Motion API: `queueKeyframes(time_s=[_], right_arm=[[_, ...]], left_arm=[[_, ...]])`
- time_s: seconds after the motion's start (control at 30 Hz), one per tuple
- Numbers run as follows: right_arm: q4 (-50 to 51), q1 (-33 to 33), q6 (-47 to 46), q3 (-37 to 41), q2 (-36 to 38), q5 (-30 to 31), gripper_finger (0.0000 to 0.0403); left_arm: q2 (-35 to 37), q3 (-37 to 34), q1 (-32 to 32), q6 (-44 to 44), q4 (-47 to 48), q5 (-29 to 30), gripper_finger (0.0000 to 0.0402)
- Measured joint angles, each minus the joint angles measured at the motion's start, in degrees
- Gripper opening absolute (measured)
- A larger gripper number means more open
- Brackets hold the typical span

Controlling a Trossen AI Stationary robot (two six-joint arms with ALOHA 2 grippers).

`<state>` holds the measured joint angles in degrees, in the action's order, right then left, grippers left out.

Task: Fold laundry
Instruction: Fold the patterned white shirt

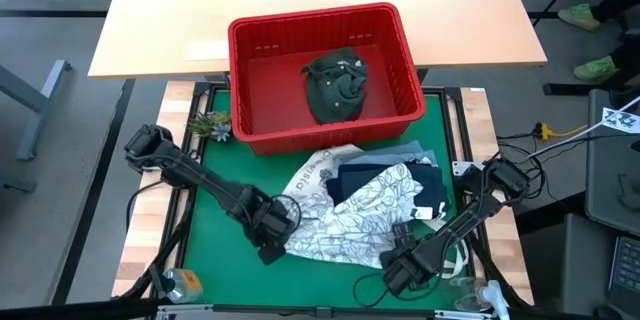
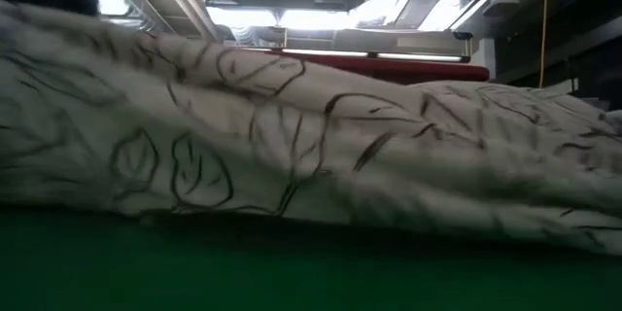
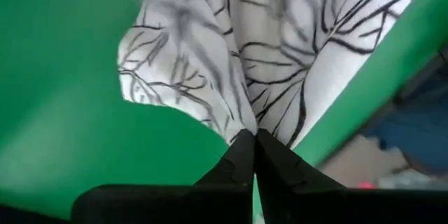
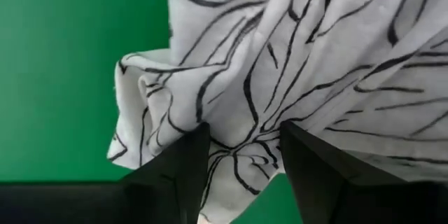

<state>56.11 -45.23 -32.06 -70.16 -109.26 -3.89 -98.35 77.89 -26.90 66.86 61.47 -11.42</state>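
1. Green mat (image 1: 215, 250) is seen covering the worktable, with a pale wooden table (image 1: 310, 0) butted against its far edge.
2. Red basket (image 1: 400, 55) is set at the mat's far edge, straddling both tables; one dark olive garment (image 1: 335, 85) is bundled inside, nothing else is visible in it.
3. White leaf-print garment (image 1: 355, 215) is spread over the mat's middle towards the near edge, partly lying on a navy garment (image 1: 375, 175) and a light blue piece (image 1: 425, 155).
4. Left gripper (image 1: 283, 228) is pressed together on the print garment's left hem; in the left wrist view its fingertips (image 3: 241, 147) are seen pinching the cloth.
5. Right gripper (image 1: 402, 260) is placed at the garment's near-right edge, fingers (image 4: 178, 164) spread with cloth bunched between them, not yet clamped.
6. Risks: with only one side pinched, the garment would likely be skewed or slipped if lifted now; the navy garment underneath could be caught and dragged along; thin hem could slide out of the left pinch.
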Motion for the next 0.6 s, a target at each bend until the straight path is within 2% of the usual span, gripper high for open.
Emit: queueKeyframes(time_s=[0.13, 0.3, 0.47, 0.6], right_arm=[[1.9, -0.1, 2.7, 0.1, 0.0, -4.0, 0.0177], [2.9, 0.0, 4.0, 0.2, 0.1, -4.7, 0.0177], [3.0, 0.0, 4.1, 0.2, 0.1, -4.8, 0.0177], [3.1, -0.1, 4.1, 0.2, 0.1, -4.8, 0.0177]], left_arm=[[0.0, 0.0, -2.3, 2.5, -3.2, -1.0, 0.0000], [0.0, 0.0, -4.8, -0.9, -7.3, 9.4, 0.0016], [0.0, 0.0, -5.2, -4.4, -7.8, 16.1, 0.0066], [0.0, 0.0, -4.9, -5.8, -7.5, 16.1, 0.0115]])
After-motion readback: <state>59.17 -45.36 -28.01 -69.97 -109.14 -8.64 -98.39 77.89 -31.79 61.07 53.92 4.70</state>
